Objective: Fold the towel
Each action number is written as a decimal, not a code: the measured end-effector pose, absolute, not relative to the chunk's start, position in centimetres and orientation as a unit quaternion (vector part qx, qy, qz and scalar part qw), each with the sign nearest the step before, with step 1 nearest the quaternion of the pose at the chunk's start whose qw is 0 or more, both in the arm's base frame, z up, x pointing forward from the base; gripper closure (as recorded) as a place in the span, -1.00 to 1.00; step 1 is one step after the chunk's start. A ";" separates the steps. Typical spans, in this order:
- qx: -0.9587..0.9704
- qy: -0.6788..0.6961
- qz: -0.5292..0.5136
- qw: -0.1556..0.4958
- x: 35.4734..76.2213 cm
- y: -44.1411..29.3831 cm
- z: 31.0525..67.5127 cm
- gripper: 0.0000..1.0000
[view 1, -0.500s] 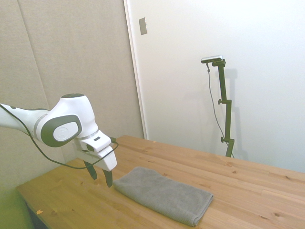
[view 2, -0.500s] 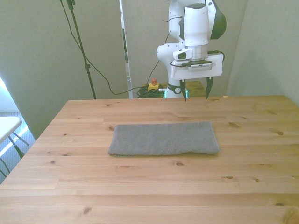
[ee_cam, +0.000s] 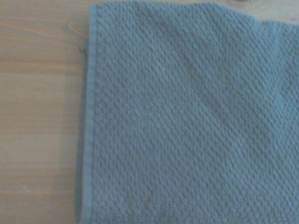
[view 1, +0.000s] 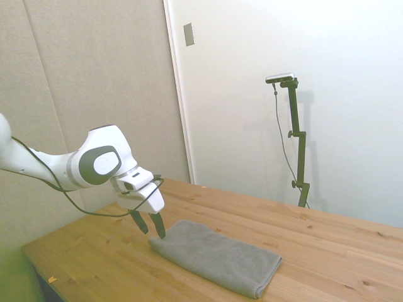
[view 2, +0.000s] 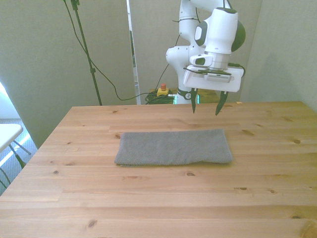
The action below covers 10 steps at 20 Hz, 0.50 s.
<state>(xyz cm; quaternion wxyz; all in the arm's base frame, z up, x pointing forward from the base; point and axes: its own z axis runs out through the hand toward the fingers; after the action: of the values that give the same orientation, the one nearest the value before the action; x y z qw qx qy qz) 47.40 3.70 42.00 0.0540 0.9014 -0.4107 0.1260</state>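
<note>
The towel (view 2: 174,147) is a grey terry rectangle lying flat and folded lengthwise across the middle of the wooden table (view 2: 158,203). In the side view the towel (view 1: 217,256) stretches from near my gripper toward the lower right. My gripper (view 2: 205,104) hangs open above the towel's end on the front view's right, tilted, with nothing between its fingers. Seen from the side, the gripper (view 1: 150,225) hovers just over the towel's near-left corner without touching it. The wrist view shows the towel (ee_cam: 187,116) filling most of the picture, its hemmed edge against bare wood.
Bare wooden tabletop surrounds the towel on every side. Cables (view 2: 106,79) hang behind the table's far edge, by the robot's base (view 2: 181,59). A small white table's corner (view 2: 7,133) shows at the front view's left.
My gripper has moved slightly forward and has tilted. The towel has not moved.
</note>
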 end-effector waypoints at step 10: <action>0.872 -0.408 0.173 0.208 53.5 14.5 39.3 -1.00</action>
<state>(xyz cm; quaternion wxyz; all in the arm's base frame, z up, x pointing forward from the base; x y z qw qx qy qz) 53.53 14.51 39.31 0.2075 0.8720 -0.4082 0.1731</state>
